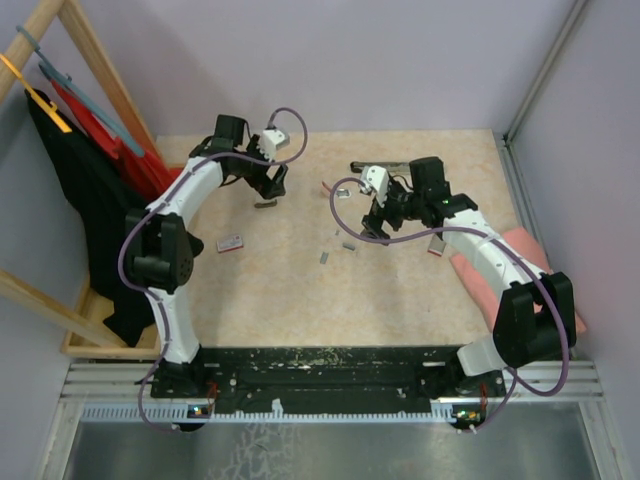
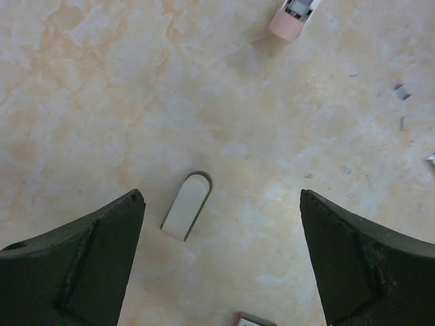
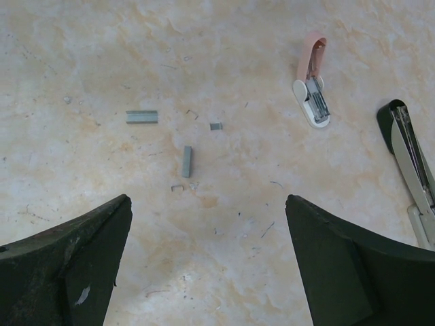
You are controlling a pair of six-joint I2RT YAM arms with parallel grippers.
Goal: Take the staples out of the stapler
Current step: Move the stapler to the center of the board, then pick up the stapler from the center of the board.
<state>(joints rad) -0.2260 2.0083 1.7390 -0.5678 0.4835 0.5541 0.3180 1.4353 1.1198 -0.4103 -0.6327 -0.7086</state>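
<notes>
Unloading appears well advanced, with both grippers free between grasps. Left gripper (image 2: 221, 197) stands with jaws wide apart and holds nothing; a small cream stapler (image 2: 187, 206) lies below the gap, toward its left side. Right gripper (image 3: 207, 198) is likewise spread and empty. The staples (image 3: 141, 117) lie loose ahead of it and to its left; the pink stapler (image 3: 311, 88) lies open ahead-right. The next move probably calls for reaching down with the left gripper to grasp the small cream stapler.
</notes>
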